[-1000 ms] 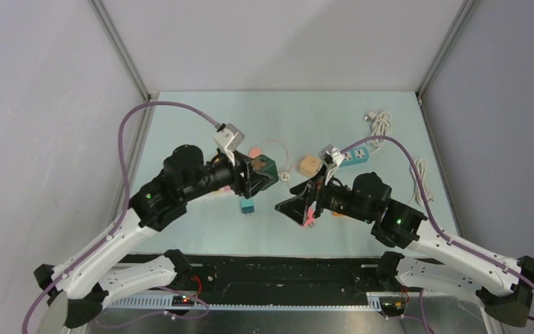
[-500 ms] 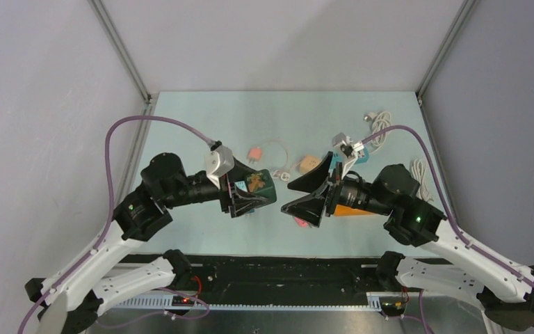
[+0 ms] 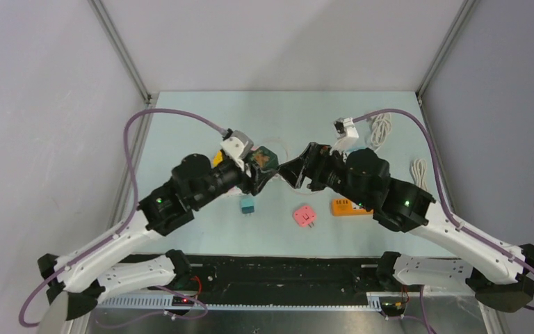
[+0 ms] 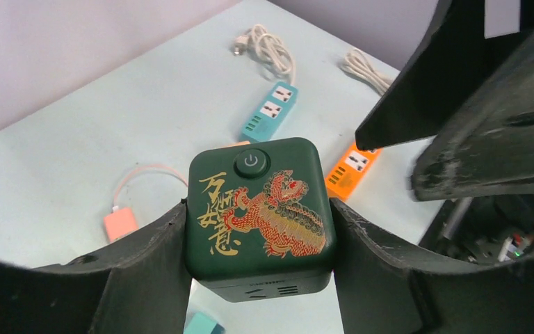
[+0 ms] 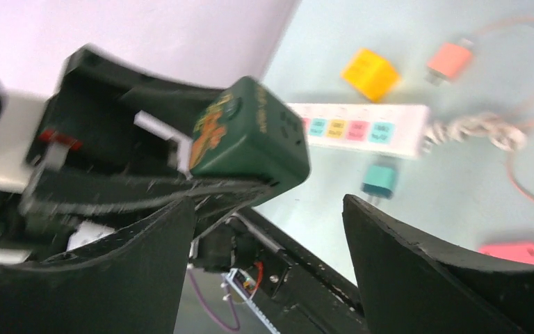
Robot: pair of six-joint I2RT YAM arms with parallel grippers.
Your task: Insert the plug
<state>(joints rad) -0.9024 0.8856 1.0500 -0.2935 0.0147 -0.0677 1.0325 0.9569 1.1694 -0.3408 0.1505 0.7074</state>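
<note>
The green cube [image 4: 261, 209] shows gold Chinese characters, power symbol.

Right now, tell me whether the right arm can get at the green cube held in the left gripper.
Probably yes. The right gripper stands open, facing the green cube with nothing between them. The left gripper has its fingers over two opposite sides, so only the other faces look free.

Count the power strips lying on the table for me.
3: a teal strip lies far back by the coiled white cord, an orange strip nearer, by the right arm, and a white strip beside the yellow cube. The arms may hide more.
</note>
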